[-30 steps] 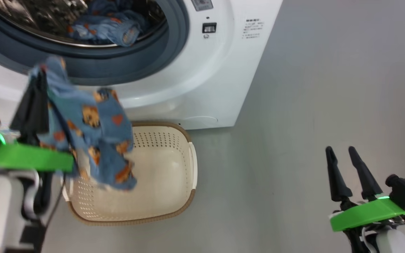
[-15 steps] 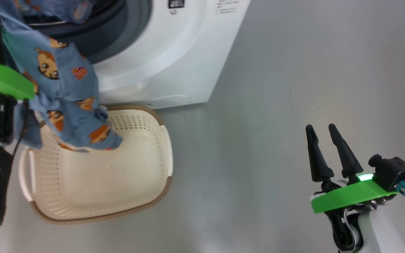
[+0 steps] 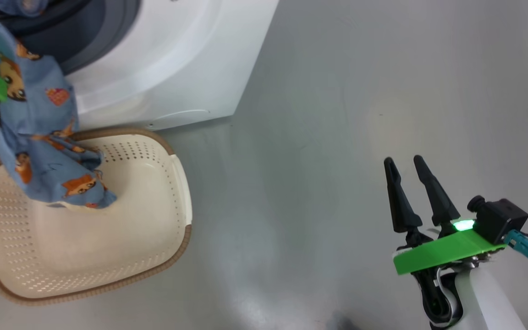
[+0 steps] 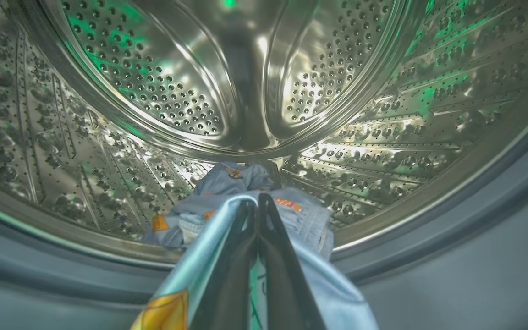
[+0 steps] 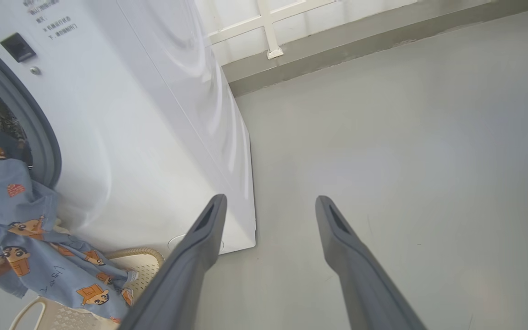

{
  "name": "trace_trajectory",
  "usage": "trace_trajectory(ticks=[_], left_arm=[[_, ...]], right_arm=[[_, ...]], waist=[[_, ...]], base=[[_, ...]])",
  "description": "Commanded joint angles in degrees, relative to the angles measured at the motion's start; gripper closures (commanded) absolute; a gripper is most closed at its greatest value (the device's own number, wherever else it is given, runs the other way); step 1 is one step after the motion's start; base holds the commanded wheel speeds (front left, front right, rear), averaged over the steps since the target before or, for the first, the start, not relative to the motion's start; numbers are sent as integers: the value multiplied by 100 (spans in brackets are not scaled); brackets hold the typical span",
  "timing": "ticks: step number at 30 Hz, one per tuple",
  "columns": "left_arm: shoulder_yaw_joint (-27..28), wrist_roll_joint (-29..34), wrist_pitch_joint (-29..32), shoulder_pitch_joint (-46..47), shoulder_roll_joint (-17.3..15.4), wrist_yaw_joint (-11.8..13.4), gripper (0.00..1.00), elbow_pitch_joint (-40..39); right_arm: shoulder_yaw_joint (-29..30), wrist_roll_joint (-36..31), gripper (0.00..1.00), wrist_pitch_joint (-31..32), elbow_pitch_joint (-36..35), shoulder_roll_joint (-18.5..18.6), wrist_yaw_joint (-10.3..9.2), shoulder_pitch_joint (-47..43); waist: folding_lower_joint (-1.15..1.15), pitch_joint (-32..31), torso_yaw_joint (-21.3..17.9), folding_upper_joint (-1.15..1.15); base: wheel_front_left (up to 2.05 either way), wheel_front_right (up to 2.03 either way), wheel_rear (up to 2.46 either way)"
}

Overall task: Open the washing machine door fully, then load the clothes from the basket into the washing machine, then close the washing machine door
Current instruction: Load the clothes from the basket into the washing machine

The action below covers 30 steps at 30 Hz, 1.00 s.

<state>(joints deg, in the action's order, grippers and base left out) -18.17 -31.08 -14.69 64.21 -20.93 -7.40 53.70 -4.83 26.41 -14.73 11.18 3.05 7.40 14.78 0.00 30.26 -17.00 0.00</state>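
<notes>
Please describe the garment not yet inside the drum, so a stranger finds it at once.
Find the white washing machine; the cream basket stands on the floor before it. Over the basket hangs a light blue garment with orange-brown cartoon figures, pinched in the shut left claw. Unlike the similar garment lying in the steel drum, it dangles outside.

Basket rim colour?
Brown, woven-look basket rim; clearest in head view.

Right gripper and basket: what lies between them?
In the head view, a bare stretch of grey floor separates the open right gripper from the basket.
</notes>
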Motion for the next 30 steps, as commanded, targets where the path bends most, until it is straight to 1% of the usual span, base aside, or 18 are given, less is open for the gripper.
trace_trajectory(ticks=[1, 4, 6, 7, 8, 13, 16, 18, 20, 22, 24, 25, 26, 27, 29, 30], left_arm=[[46, 24, -31, 350, -365, -9, 100, -57], [67, 142, -31, 536, -433, -9, 100, -119], [313, 371, -31, 777, -507, 1, 100, -466], [313, 371, -31, 777, -507, 1, 100, -466], [440, 446, -31, 823, -507, 18, 100, -619], [1037, 929, -31, 782, -433, 39, 100, -1380], [1287, 1165, -31, 626, -326, 25, 100, -1590], [1321, 1248, -31, 507, -246, 12, 100, -1431], [1267, 1241, -31, 466, -176, 1, 100, -1068], [1105, 1171, -31, 491, -105, -4, 100, -700], [840, 1100, -31, 578, -102, -6, 100, -377], [762, 1031, -31, 629, -106, -6, 92, -226], [682, 937, -19, 670, -94, -7, 69, -21], [551, 887, -18, 731, -96, -7, 53, 131], [352, 754, 41, 846, -103, -7, 2, 421], [258, 687, 76, 903, -99, -7, 0, 531]], right_arm=[[-154, -31, 0, -27, -139, -9, 9, 88], [-171, -23, 0, -27, -146, -12, 9, 104], [-201, 24, 0, -27, -171, -14, 9, 132], [-201, 24, 0, -27, -171, -14, 9, 132], [-208, 46, 0, -27, -180, -15, 9, 146], [-243, 127, 0, -27, -192, -16, 9, 194], [-272, 165, 0, -27, -186, -16, 9, 222], [-293, 184, 0, -27, -178, -16, 9, 230], [-307, 189, 0, -27, -168, -16, 9, 227], [-313, 189, 0, -27, -159, -16, 9, 218], [-311, 184, 0, -27, -150, -16, 9, 207], [-312, 184, 0, -27, -146, -17, 9, 207], [-314, 183, 0, -27, -141, -17, 9, 205], [-316, 181, 0, -27, -137, -17, 9, 203], [-321, 180, 0, -27, -132, -17, 9, 203], [-321, 180, 0, -27, -131, -17, 9, 202]], waist=[[0, 101, -108, 0], [0, 136, -137, 0], [0, 209, -170, 0], [0, 209, -170, 0], [0, 232, -176, 0], [0, 313, -202, 0], [0, 340, -218, 0], [0, 340, -221, 0], [0, 329, -219, 0], [0, 314, -208, 0], [0, 301, -192, 0], [0, 293, -188, 0], [0, 278, -182, 0], [0, 267, -176, 0], [0, 247, -163, 0], [0, 240, -155, 0]], base=[[0, 0, 0], [0, 0, 0], [0, 0, 0], [0, 0, 0], [0, 0, 0], [0, 0, 0], [0, 0, 0], [0, 0, 0], [0, 0, 0], [0, 0, 0], [0, 0, 0], [0, 0, 0], [0, 0, 0], [0, 0, 0], [0, 0, 0], [0, 0, 0]])
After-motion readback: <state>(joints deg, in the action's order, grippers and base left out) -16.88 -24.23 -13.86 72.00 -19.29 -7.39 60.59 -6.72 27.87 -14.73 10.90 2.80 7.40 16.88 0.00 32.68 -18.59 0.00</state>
